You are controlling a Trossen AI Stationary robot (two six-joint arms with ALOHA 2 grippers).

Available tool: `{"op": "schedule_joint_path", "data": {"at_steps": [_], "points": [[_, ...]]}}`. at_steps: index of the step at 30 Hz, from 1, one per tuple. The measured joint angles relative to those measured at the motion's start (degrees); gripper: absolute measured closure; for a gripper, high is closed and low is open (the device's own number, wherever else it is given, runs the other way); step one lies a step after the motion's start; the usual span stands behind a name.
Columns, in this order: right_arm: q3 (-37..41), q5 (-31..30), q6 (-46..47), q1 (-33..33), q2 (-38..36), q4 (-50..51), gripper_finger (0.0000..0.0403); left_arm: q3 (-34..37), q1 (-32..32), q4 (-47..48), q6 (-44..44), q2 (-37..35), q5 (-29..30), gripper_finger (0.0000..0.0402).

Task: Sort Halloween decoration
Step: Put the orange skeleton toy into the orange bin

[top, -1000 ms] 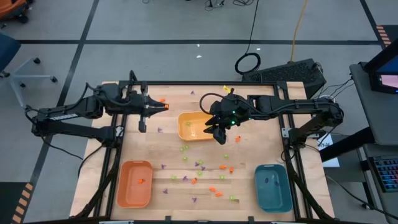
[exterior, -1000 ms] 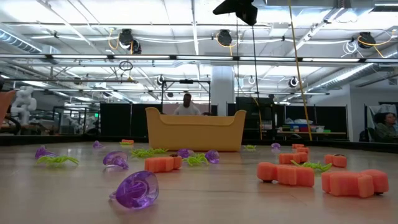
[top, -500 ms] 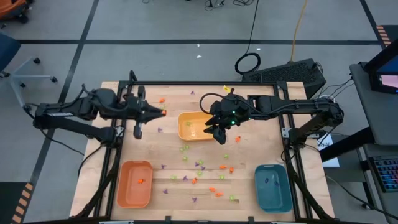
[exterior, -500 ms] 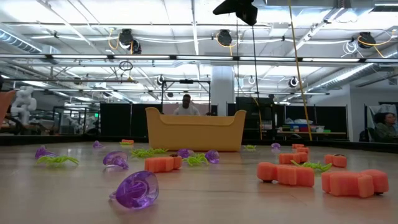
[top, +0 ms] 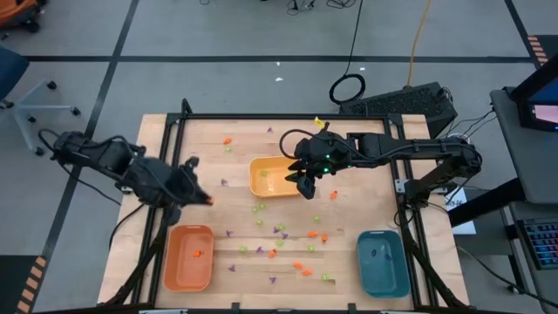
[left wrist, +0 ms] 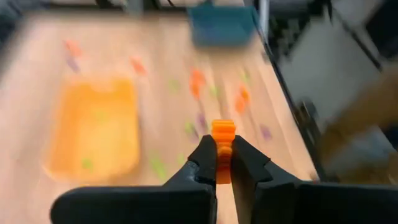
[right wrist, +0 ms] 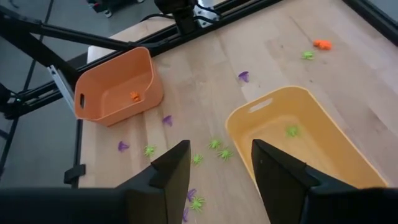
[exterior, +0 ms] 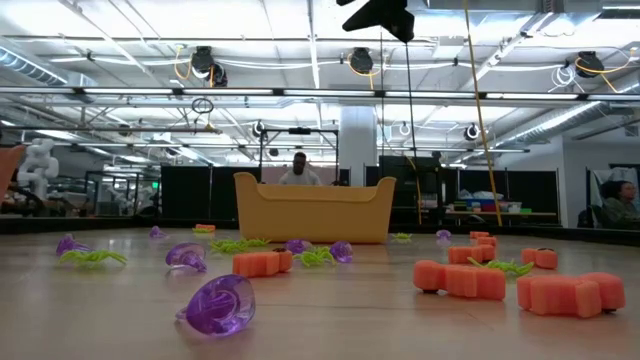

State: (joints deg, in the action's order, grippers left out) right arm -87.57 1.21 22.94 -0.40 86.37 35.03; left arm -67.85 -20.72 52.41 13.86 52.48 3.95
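You won't find any readable text, label, brand, number or sign on the trays or pieces in these views. Nothing legible on the orange plastic rectangular tray (top: pixel 189 257), the yellow plastic rectangular tray (top: pixel 271 177) or the teal plastic rectangular tray (top: pixel 383 262). Nothing on the light wooden surface (top: pixel 253 148) either. Room fixtures in the low view are too small to read.

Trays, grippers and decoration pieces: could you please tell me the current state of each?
left gripper: shut on an orange piece, above the table near the orange tray.
right gripper: open, empty, over the yellow tray.
orange tray: holds one orange piece.
yellow tray: holds one green piece.
teal tray: upright; contents unclear.
loose pieces: scattered on the table.
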Motion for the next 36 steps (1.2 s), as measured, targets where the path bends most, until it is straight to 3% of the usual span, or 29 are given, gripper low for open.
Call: {"op": "schedule_joint_path", "data": {"at_steps": [8, 14, 24, 29, 36], "points": [[0.0, -1.9, -0.1, 0.0, 0.0, 0.0, 0.0245, 0.3, -6.1, 16.3, 11.4, 5.9, -3.6, 0.0386], [0.0, -5.8, 0.0, -0.1, 0.0, 0.0, 0.0245, 3.9, -8.8, 15.2, 14.4, 9.7, -7.4, 0.0386], [0.0, -5.7, 0.4, 0.0, 0.0, 0.2, 0.0245, 10.2, -12.9, 10.9, 25.7, 15.5, -8.4, 0.0386], [0.0, -5.7, 2.5, 0.0, 0.0, 0.4, 0.0245, 10.4, -15.1, 10.1, 26.4, 19.0, -8.4, 0.0386], [0.0, -5.7, 3.1, 0.0, 0.0, 0.5, 0.0245, 10.4, -18.9, 2.2, 30.5, 23.4, -7.7, 0.0386]]}}
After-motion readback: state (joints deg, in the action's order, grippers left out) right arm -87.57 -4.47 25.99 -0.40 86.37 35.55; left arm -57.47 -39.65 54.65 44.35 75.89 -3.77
